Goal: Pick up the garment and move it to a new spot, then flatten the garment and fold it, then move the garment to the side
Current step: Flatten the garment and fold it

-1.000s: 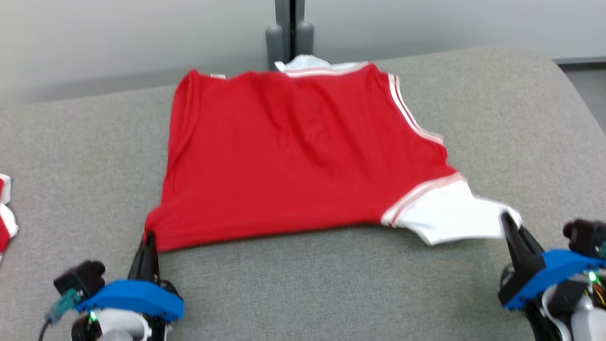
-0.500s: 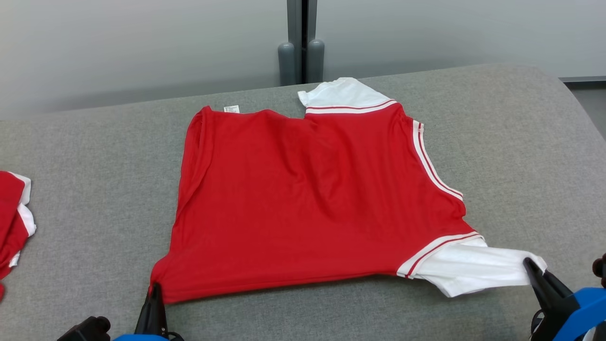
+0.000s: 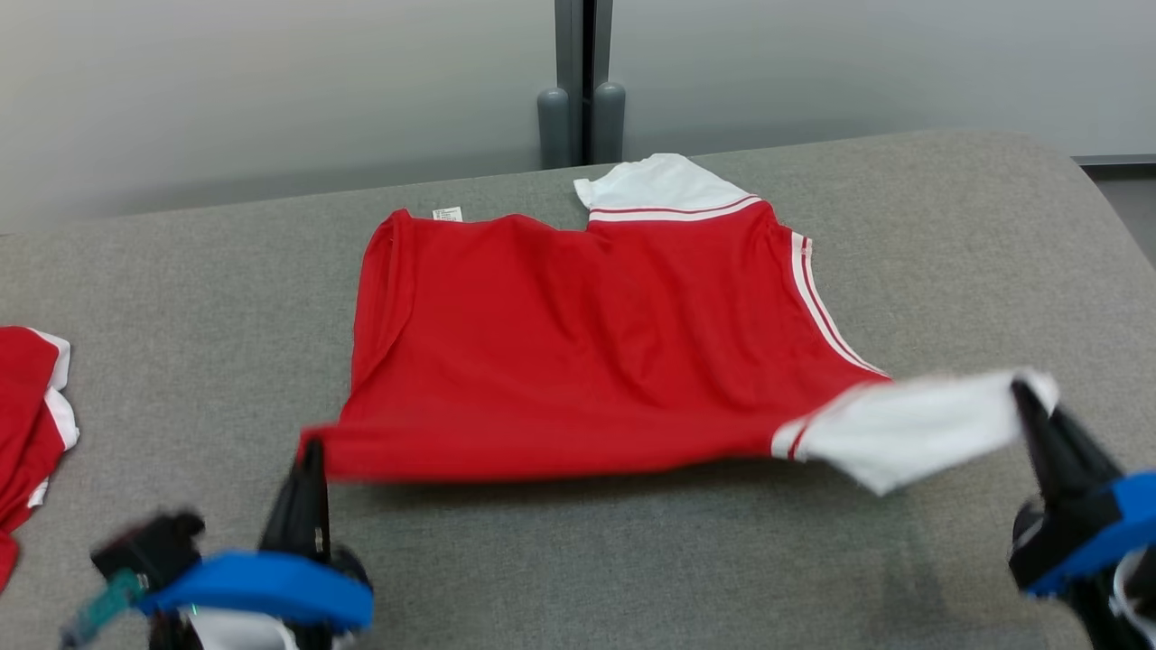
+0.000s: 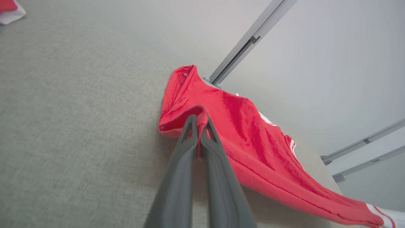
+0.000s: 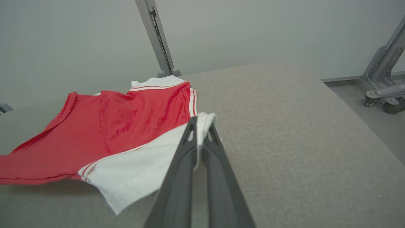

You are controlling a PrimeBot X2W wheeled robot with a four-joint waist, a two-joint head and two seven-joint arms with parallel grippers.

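Note:
The garment [image 3: 578, 361] is a red shirt with white sleeves and red-and-white trim, spread over the grey padded table [image 3: 975, 271]. Its near edge is raised off the table and stretched between my two grippers. My left gripper [image 3: 312, 447] is shut on the red bottom corner, which shows pinched between the fingers in the left wrist view [image 4: 198, 122]. My right gripper [image 3: 1025, 388] is shut on the tip of the white sleeve [image 3: 912, 424], as the right wrist view [image 5: 201, 122] confirms. The far half of the garment [image 5: 126, 110] still rests on the table.
Another red-and-white piece of clothing [image 3: 27, 424] lies at the table's left edge. A grey post [image 3: 582, 81] stands behind the table's far edge, in front of a pale wall. The table's right edge [image 3: 1115, 217] drops to a grey floor where a wheeled frame [image 5: 383, 95] stands.
Both grippers have lifted the garment's near edge off the table, keeping their hold. The camera shifted between the earlier frames, so the whole picture slid downward.

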